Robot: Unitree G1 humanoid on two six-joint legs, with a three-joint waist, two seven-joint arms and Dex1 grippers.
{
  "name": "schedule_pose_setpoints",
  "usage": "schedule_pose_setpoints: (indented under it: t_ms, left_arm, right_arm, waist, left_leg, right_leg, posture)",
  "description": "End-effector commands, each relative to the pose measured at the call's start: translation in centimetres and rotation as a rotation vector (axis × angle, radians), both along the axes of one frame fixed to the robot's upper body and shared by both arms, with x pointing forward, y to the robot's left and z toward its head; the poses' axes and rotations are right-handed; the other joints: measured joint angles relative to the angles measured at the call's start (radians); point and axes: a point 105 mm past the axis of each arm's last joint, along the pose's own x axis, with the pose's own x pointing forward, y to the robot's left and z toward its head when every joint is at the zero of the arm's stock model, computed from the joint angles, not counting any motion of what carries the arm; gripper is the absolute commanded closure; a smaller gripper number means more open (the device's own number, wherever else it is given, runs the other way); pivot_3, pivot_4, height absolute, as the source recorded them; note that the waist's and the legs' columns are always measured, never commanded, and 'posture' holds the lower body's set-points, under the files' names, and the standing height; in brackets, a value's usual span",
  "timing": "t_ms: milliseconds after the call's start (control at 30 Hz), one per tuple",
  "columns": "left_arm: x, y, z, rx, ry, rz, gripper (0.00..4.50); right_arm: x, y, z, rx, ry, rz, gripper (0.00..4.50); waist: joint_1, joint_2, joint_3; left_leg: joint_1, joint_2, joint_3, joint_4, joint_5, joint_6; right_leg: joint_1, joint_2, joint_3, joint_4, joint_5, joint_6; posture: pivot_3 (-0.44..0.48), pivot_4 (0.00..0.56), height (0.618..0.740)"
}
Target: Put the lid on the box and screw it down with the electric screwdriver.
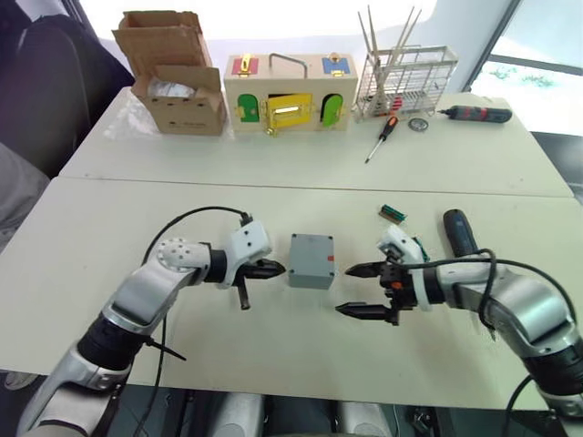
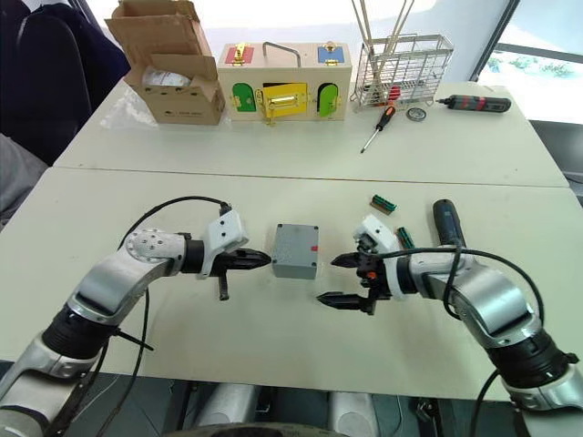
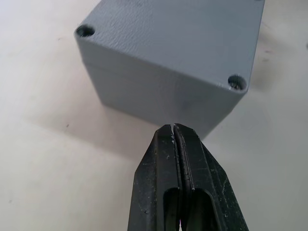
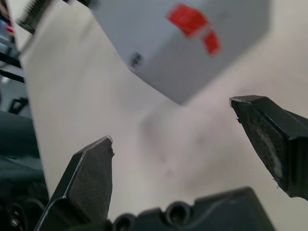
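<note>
The grey box (image 1: 311, 269) stands mid-table between my two grippers, with a red mark (image 4: 195, 24) on its side. The lid (image 3: 178, 33) lies flat on top of it, with a seam below and screw holes at the corners. My left gripper (image 1: 278, 269) is shut on nothing, its tips just short of the box's left wall. My right gripper (image 1: 347, 289) is open to the right of the box, a short gap away, with nothing between its fingers. The electric screwdriver (image 1: 460, 232), black with a blue band, lies on the table beyond my right wrist.
At the back stand a cardboard box (image 1: 173, 77), a wooden box with coloured doors (image 1: 290, 96) and a wire rack (image 1: 405, 82). A red-and-black manual screwdriver (image 1: 381, 138) and a slim black tool (image 1: 475, 114) lie near the rack. A small green part (image 1: 393, 213) lies behind my right gripper.
</note>
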Motion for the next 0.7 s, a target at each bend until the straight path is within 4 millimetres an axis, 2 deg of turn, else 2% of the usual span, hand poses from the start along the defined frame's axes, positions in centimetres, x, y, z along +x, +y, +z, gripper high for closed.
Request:
schedule_pose_setpoints:
  t_ms: [33, 67, 133, 233, 367, 467, 567, 700]
  left_arm:
    - [0.7, 1.5, 6.4, -0.145, -0.114, 0.012, 4.5]
    - [0.4, 1.0, 8.1, -0.198, -0.134, -0.022, 4.5]
    - [-0.9, -0.5, 9.5, -0.251, -0.138, -0.11, 4.5]
    - [-2.5, -1.8, 9.4, -0.25, -0.107, -0.21, 4.5]
    - [-3.1, -2.7, 8.5, -0.198, -0.128, -0.279, 4.5]
    - [-3.0, -3.6, 7.9, -0.172, -0.17, -0.307, 4.5]
    - [-3.2, -4.5, 7.6, -0.169, -0.205, -0.325, 4.5]
    - [-4.2, -5.7, 7.1, -0.196, -0.209, -0.352, 4.5]
  right_arm:
    - [2.1, -4.6, 6.6, -0.037, -0.185, -0.152, 0.02]
    - [3.3, -6.6, 8.7, -0.041, -0.233, -0.253, 0.02]
    - [5.0, -10.3, 11.9, -0.036, -0.271, -0.44, 0.02]
    - [5.4, -13.0, 13.2, -0.093, -0.215, -0.525, 0.02]
    - [5.5, -16.0, 13.3, -0.216, -0.059, -0.627, 0.02]
    - [5.7, -17.9, 11.8, -0.306, 0.105, -0.71, 0.02]
    - [5.6, -17.7, 10.7, -0.265, 0.3, -0.76, 0.02]
    - [5.2, -18.4, 9.2, -0.334, 0.416, -0.738, 0.02]
  waist:
    - [0.001, 0.001, 0.001]
    - [0.002, 0.001, 0.001]
    - [0.005, 0.001, 0.001]
    - [0.009, 0.001, 0.0]
    - [0.007, 0.001, 0.001]
    - [-0.006, 0.002, 0.001]
    - [-0.007, 0.002, 0.001]
    - [-0.006, 0.002, 0.001]
  left_leg:
    - [0.0, 0.0, 0.0, 0.0, 0.0, 0.0]
    - [0.0, 0.0, 0.0, 0.0, 0.0, 0.0]
    - [-0.001, 0.0, 0.0, 0.002, 0.0, 0.0]
    - [0.001, 0.0, 0.0, -0.001, -0.001, 0.001]
    - [0.0, 0.0, 0.003, -0.005, 0.0, 0.0]
    - [0.001, 0.001, 0.007, -0.004, 0.001, -0.002]
    - [0.002, 0.001, 0.007, -0.006, 0.001, -0.002]
    - [0.0, 0.001, 0.009, -0.009, 0.001, -0.002]
  right_leg:
    - [0.0, 0.0, 0.0, 0.0, 0.0, 0.0]
    - [0.0, 0.0, 0.0, 0.0, 0.0, 0.0]
    - [0.001, 0.0, 0.0, 0.0, 0.0, 0.0]
    - [0.002, -0.001, 0.0, -0.001, 0.0, 0.0]
    - [-0.002, -0.001, 0.001, -0.002, 0.0, 0.0]
    - [-0.002, -0.001, 0.002, -0.002, 0.0, 0.0]
    - [-0.002, -0.001, 0.003, -0.002, 0.0, 0.0]
    - [-0.007, -0.001, 0.003, -0.002, 0.0, 0.0]
  posture:
    - [0.0, 0.15, 0.735]
    - [0.0, 0.15, 0.735]
    - [0.0, 0.15, 0.735]
    - [0.0, 0.15, 0.735]
    - [0.0, 0.15, 0.735]
    - [0.0, 0.15, 0.735]
    - [0.0, 0.15, 0.735]
    - [0.0, 0.15, 0.735]
